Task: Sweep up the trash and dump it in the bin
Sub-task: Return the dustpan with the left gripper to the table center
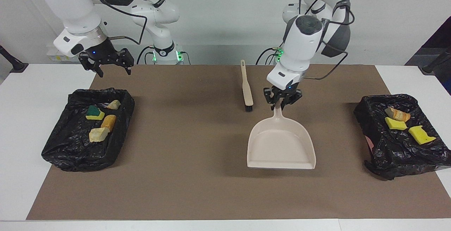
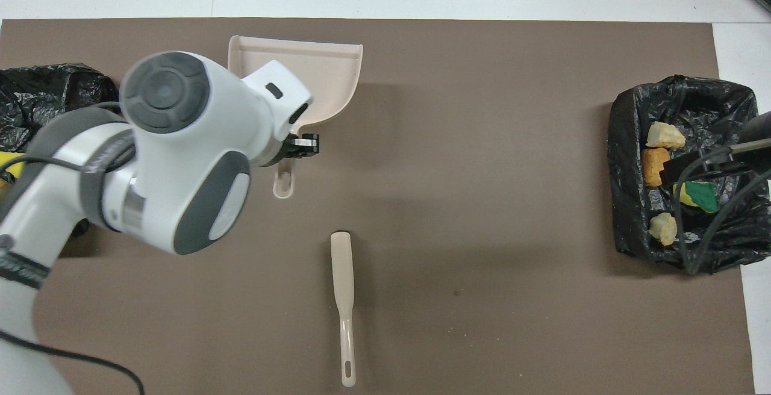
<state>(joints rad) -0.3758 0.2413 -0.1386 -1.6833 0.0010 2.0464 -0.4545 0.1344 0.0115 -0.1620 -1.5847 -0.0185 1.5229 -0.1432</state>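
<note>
Evidently the sweeping is done. Nearest the robots, the brush [image 1: 246, 89] lies idle on the brown mat [image 1: 197, 188], released and touched by nothing. Just beside its bristle end, the left gripper [image 1: 280, 105] is clamped on the handle of the dustpan [image 1: 281, 146], whose empty tray sits low over the middle of the mat, mouth pointing away from the robots. The right gripper [image 1: 112, 70] waits with jaws spread wide and holding nothing, high over the bin at the right arm's end [image 1: 67, 150]. All visible trash is binned: four scraps [image 1: 102, 120] in that bin, three scraps [image 1: 405, 125] in the bin at the left arm's end [image 1: 394, 160]. No scrap shows on the mat. Judgement: only setting the dustpan down appears outstanding.
</note>
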